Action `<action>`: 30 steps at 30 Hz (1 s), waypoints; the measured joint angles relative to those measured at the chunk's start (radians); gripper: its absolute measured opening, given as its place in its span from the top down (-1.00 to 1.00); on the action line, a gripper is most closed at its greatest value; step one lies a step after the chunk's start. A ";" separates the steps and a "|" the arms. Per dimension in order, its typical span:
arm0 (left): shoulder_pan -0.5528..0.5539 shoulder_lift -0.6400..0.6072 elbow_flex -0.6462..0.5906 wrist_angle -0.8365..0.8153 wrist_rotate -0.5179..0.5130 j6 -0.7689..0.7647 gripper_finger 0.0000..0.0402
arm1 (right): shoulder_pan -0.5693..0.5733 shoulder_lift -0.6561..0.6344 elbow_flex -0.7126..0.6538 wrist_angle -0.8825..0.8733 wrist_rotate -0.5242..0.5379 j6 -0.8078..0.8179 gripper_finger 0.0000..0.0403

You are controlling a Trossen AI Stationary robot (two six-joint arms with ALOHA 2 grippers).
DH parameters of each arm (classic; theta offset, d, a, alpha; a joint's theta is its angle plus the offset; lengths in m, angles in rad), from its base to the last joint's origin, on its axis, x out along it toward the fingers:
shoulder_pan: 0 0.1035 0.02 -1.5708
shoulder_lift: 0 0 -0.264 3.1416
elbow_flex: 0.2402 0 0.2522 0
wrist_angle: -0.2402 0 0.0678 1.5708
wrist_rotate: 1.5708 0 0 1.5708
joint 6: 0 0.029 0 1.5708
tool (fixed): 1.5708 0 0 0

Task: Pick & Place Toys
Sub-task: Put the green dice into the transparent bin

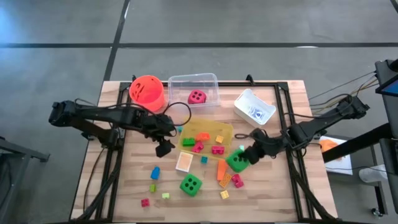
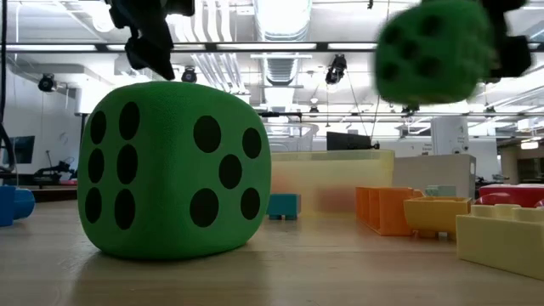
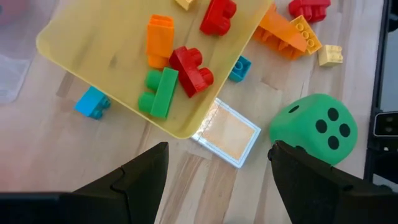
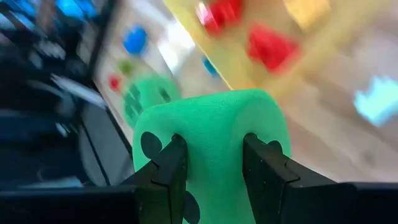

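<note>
My right gripper (image 4: 214,155) is shut on a green dotted die (image 1: 236,162), held in the air right of the yellow tray (image 1: 224,129). My left gripper (image 3: 219,149) hovers open above a small clear tile (image 3: 227,132) at the tray's near left corner, touching nothing. A second green die (image 1: 191,185) rests on the table near the front. A pink die (image 1: 197,96) lies in the clear tray (image 1: 211,79). Red, orange and green blocks (image 3: 180,65) lie in the yellow tray. More small blocks (image 1: 155,172) are scattered on the wood. My right gripper pinches the green die between its two fingers (image 4: 169,167), by part of the side facing the gripper. The soft wall is dented in between them. The fingers come from the table's right side, slanting down. The die is lifted clear of the table (image 2: 433,51).
An orange bucket (image 1: 147,91) stands at the far left and a white tray (image 1: 254,107) at the far right. A black frame (image 1: 287,118) borders the wooden table. Orange, pink and yellow blocks (image 1: 224,174) lie just below the held die.
</note>
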 joint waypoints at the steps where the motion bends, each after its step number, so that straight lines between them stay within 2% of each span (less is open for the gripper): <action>1: 0.000 -0.006 0.000 0.000 0.000 -0.001 -0.38 | -0.011 -0.002 0.000 0.026 0.023 -0.016 0.44; 4: 0.000 -0.029 0.000 0.001 -0.017 -0.008 -0.38 | -0.058 -0.001 0.000 0.082 0.072 -0.056 0.46; 11: 0.000 -0.060 0.000 0.004 -0.056 -0.036 -0.38 | -0.219 0.018 0.000 0.279 0.071 -0.230 0.48; 22: 0.000 -0.064 0.000 0.004 -0.069 -0.069 -0.37 | -0.457 0.091 0.028 0.505 -0.115 -0.459 0.60; 30: 0.000 -0.064 0.000 0.007 -0.072 -0.088 -0.37 | -0.618 0.215 0.176 0.504 -0.246 -0.617 0.62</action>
